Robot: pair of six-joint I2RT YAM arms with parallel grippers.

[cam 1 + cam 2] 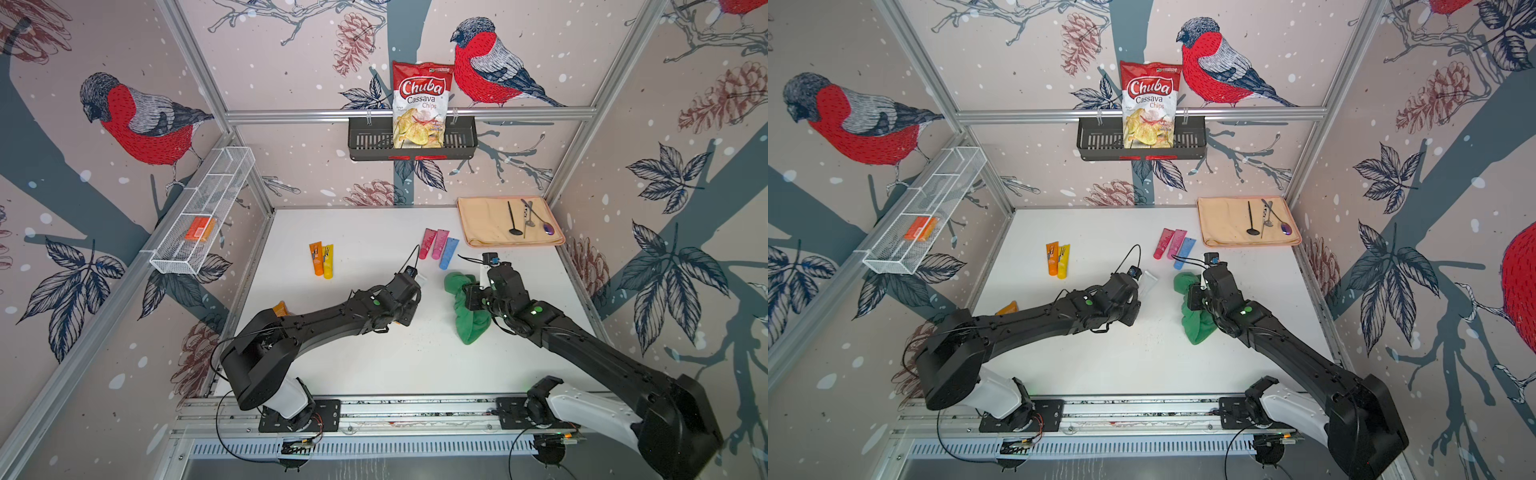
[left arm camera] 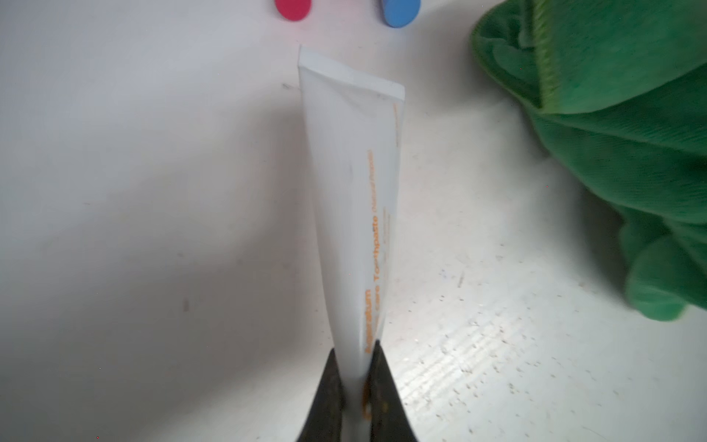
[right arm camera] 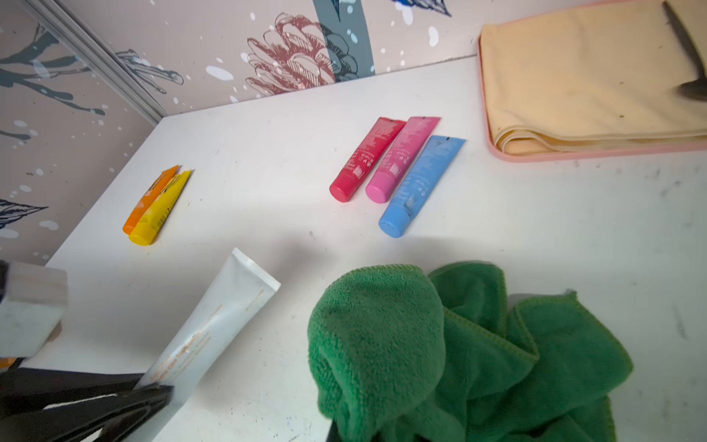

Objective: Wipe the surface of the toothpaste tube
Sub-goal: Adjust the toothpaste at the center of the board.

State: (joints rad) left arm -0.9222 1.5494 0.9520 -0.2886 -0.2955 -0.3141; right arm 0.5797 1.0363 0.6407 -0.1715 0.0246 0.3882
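the left gripper [image 2: 355, 350] is pinched narrow on the cap end of the white plastic toothpaste tube with orange lettering [image 2: 352, 191]. the tube lies out over the middle of the white table [image 1: 374, 353], its flat crimped end pointing toward the back wall. the tube is held raised a little above the table. the right gripper [image 1: 471, 296] is closed tight on a bunch of the green microfibre cloth [image 3: 421, 344], which sits just beside the tube without touching it, part of it trailing on the table.

judging from this, both things are in hand and the wiping itself has not begun; the step is bringing cloth and tube together. the next move calls for the right arm to carry the cloth's rounded fold across onto the tube's broad face. it would then draw it along from near the jaws toward the crimped end, while the left grip holds firm so the soft tube does not twist or slip.
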